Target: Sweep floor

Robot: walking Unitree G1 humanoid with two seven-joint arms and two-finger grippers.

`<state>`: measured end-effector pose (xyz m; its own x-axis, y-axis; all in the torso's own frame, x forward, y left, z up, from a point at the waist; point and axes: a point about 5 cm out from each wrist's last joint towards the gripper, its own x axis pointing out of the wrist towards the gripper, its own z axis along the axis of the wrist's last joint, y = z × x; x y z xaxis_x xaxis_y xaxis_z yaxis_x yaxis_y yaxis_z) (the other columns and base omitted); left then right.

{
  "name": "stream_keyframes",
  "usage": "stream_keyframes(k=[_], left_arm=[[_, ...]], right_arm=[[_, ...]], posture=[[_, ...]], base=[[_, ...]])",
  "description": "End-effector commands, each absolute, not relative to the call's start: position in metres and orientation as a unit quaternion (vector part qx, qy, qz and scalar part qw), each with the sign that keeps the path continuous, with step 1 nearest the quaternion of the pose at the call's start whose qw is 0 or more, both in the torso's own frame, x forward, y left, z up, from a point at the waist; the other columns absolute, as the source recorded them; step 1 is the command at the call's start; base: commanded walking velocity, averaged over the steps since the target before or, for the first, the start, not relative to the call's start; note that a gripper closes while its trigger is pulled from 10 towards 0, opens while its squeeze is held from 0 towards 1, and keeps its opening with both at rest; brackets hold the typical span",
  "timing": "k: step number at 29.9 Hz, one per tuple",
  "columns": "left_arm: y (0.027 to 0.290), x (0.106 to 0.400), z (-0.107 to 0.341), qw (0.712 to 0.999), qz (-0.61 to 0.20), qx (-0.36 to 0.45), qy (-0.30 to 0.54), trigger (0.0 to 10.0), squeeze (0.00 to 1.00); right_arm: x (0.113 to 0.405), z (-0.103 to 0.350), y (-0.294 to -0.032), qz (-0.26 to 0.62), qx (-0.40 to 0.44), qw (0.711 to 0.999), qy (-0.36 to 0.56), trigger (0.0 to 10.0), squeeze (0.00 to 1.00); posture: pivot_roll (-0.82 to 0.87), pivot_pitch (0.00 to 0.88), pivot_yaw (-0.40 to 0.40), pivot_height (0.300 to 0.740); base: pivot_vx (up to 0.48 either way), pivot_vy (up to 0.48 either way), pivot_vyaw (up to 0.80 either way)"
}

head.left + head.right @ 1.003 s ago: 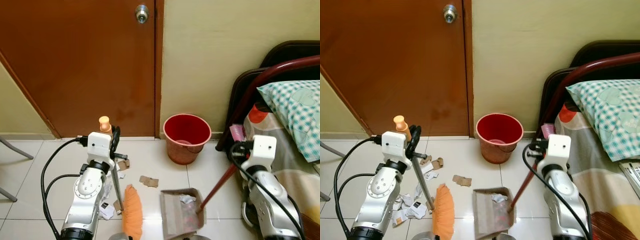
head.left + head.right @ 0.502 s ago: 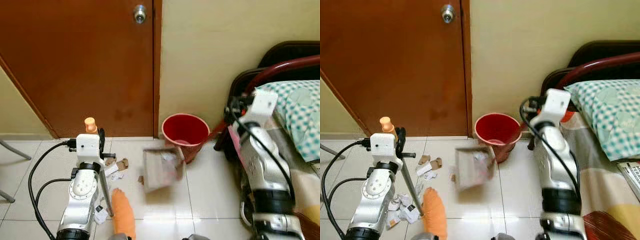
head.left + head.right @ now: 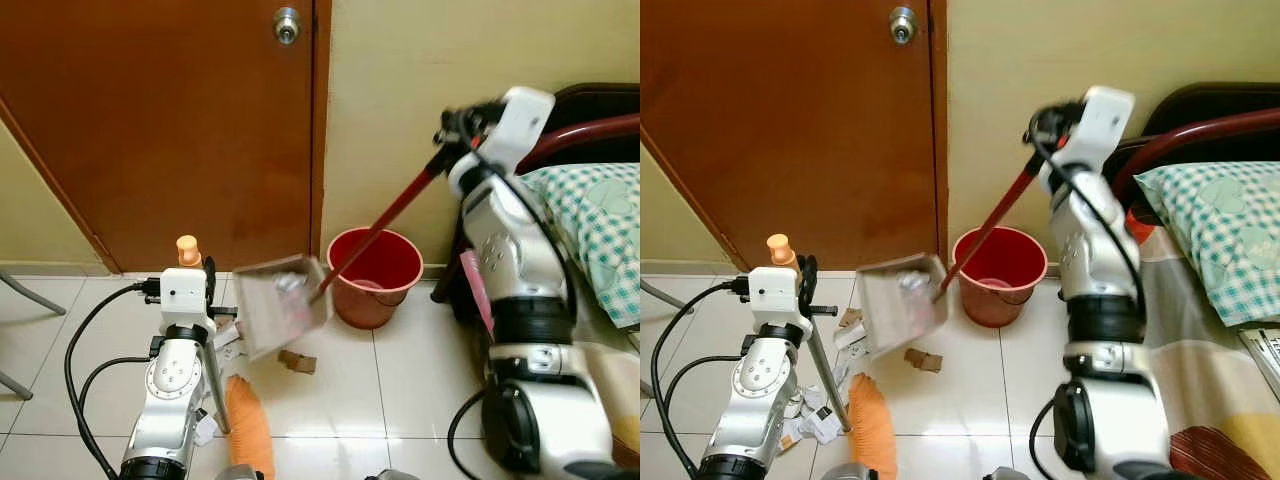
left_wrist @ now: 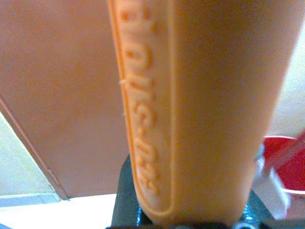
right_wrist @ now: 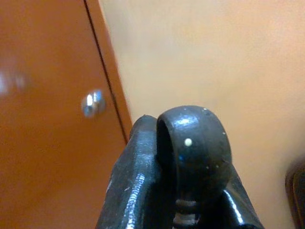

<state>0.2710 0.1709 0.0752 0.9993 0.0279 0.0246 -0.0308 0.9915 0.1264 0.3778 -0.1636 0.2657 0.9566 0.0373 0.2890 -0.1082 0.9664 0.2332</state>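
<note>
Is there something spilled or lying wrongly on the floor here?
Yes. Torn paper and cardboard scraps lie scattered on the tiles near the door. The dustpan, lifted by the right gripper, hangs tilted beside the red bucket, not over it.

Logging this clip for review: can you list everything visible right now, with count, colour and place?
dustpan: one, grey, lifted off the floor, tilted, left of the bucket, paper inside
dustpan handle: one, red, slanting up to the right pincer
bucket: one, red, on the floor by the wall
broom: one, orange bristles, on the floor
paper scraps: several, white and brown, near the broom
door: one, brown, shut
bed: one, dark frame, checked pillow, at right
left pincer: holds the broom's pole
right pincer: raised, grips the handle
</note>
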Motion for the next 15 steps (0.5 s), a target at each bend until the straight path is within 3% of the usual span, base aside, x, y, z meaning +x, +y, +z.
stream_keyframes(k=[1, 15], left_arm=[[0.169, 0.272, 0.073, 0.998, 0.009, 0.066, 0.0, 10.0, 0.0], [0.162, 0.274, 0.079, 0.998, -0.016, 0.052, -0.005, 10.0, 0.0]], right_arm=[[0.376, 0.3, -0.172, 0.025, 0.116, 0.969, -0.218, 10.0, 0.0], [0.379, 0.313, -0.176, 0.003, -0.054, 0.953, -0.299, 10.0, 0.0]], posture=[[0.0, 0.015, -0.021, 0.74], [0.0, 0.017, -0.015, 0.74]], base=[[0.0, 0.0, 0.0], [0.0, 0.0, 0.0]])
